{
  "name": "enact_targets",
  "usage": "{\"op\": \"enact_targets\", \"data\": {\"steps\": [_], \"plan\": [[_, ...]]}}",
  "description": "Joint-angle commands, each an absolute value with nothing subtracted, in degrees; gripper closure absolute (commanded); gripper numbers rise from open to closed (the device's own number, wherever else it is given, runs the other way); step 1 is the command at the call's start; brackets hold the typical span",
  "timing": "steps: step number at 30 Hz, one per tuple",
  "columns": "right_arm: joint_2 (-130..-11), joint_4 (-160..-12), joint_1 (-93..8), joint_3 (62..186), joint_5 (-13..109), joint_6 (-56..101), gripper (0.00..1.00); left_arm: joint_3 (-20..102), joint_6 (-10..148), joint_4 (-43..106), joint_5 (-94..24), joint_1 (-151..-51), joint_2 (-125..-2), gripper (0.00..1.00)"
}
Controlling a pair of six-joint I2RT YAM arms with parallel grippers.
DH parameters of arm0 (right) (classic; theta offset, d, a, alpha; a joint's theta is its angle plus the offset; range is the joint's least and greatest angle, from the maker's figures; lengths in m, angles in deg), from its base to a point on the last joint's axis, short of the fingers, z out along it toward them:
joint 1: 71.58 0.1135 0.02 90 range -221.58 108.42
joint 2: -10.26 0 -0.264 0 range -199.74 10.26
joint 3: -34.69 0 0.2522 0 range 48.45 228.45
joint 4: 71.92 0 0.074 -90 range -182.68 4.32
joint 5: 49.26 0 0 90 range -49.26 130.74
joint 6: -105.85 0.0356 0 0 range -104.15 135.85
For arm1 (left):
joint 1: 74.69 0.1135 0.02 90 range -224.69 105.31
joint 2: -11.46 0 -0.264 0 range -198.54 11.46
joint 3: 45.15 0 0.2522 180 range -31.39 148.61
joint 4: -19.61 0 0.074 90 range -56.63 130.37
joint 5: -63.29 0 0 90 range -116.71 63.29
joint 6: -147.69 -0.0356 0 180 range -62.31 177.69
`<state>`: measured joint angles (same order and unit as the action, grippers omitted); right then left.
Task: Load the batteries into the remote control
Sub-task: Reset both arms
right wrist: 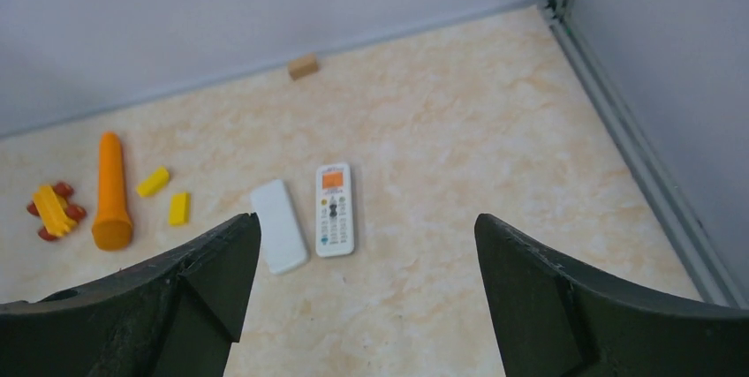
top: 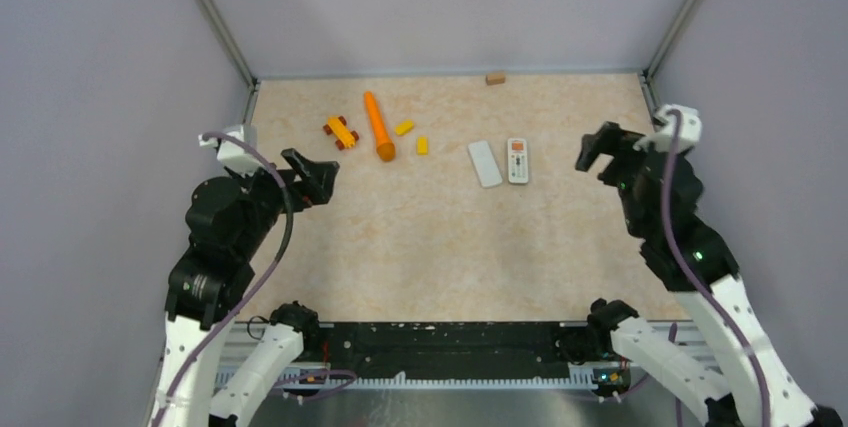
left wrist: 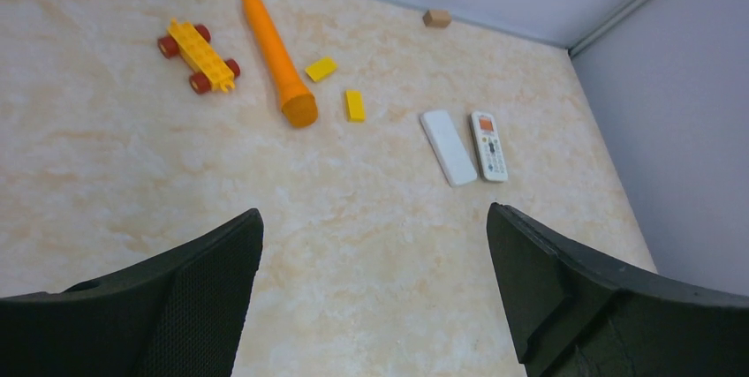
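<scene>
A white remote control (top: 517,160) (left wrist: 488,146) (right wrist: 334,208) with an orange screen lies face up on the table, right of centre. Beside it on its left lies a plain white slab (top: 485,163) (left wrist: 448,147) (right wrist: 279,226) of about the same length. No batteries show in any view. My left gripper (top: 312,176) (left wrist: 374,289) hangs open above the left side of the table, nothing between its fingers. Over the right side my right gripper (top: 600,154) (right wrist: 364,293) is open and empty too, raised well clear of the remote.
An orange cone-shaped stick (top: 378,125), a yellow toy cart with red wheels (top: 340,132) and two small yellow blocks (top: 404,128) (top: 422,145) lie at the back left. A small tan block (top: 495,78) rests against the back wall. Grey walls enclose the table.
</scene>
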<state>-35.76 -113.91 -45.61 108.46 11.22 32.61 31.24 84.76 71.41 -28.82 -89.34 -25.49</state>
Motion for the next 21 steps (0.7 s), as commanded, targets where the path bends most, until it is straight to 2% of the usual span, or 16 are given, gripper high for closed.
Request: {"op": "enact_targets", "data": {"steps": [1, 10, 21], "plan": [[-25.41, -120.07, -46.00, 109.91, 1.29, 32.57, 0.07, 35.39, 81.60, 71.92, -22.57, -89.19, -22.48, 0.01], [-8.70, -121.85, -46.01, 111.01, -8.50, 27.20, 0.06, 40.36, 79.43, 77.18, -17.17, -89.19, -19.82, 0.01], [-8.07, -122.64, -46.01, 111.15, -9.49, 27.95, 0.05, 42.47, 78.68, 78.35, -18.93, -89.19, -18.92, 0.01]]}}
